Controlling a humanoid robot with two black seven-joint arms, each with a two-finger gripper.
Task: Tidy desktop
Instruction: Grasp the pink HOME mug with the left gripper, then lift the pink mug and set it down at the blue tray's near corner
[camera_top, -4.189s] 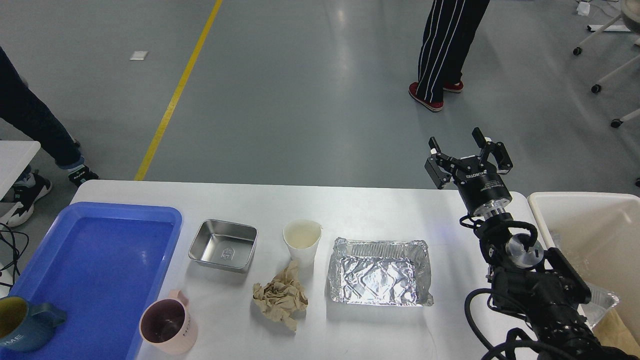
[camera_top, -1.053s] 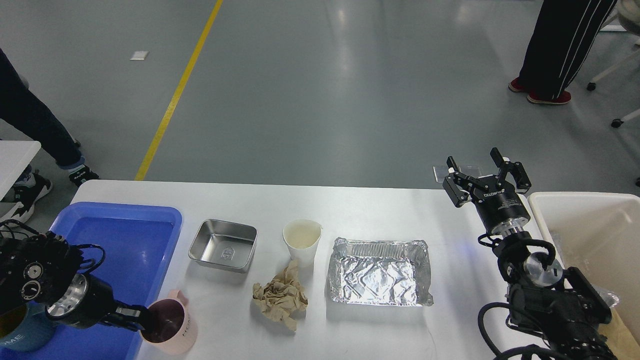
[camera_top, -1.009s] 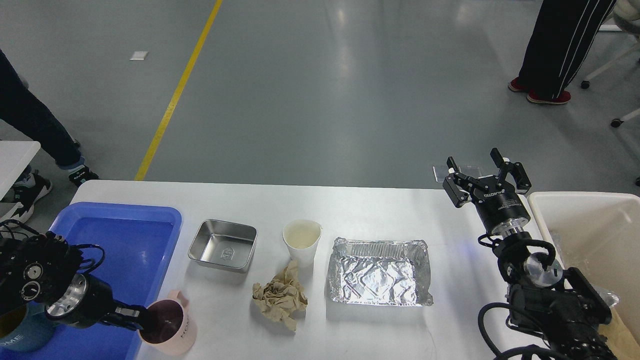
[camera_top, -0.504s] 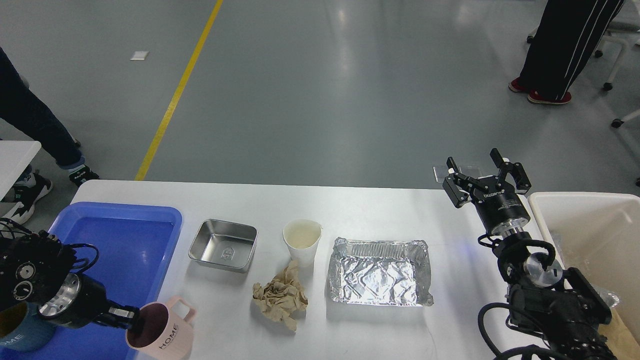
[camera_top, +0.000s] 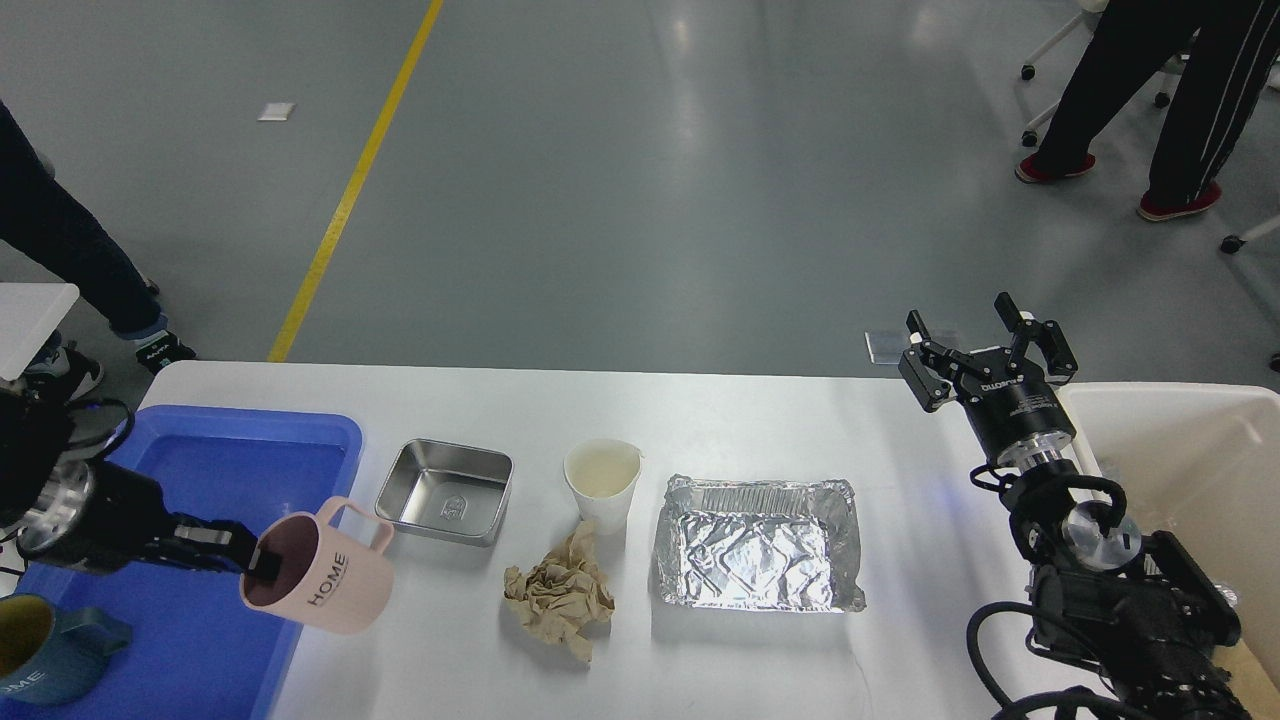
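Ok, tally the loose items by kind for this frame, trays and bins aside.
Mugs: 2, pink mug in the left gripper, blue mug
Paper cup: 1
Steel dish: 1
Foil container: 1
Crumpled paper: 1
Total: 6

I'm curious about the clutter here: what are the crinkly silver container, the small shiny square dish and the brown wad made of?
The crinkly container looks like thin aluminium foil: wrinkled, with bright patchy glints. The square dish seems to be stainless steel: smooth, mirror-like walls and a stamped base. The brown wad looks like crumpled matte paper, perhaps a napkin.
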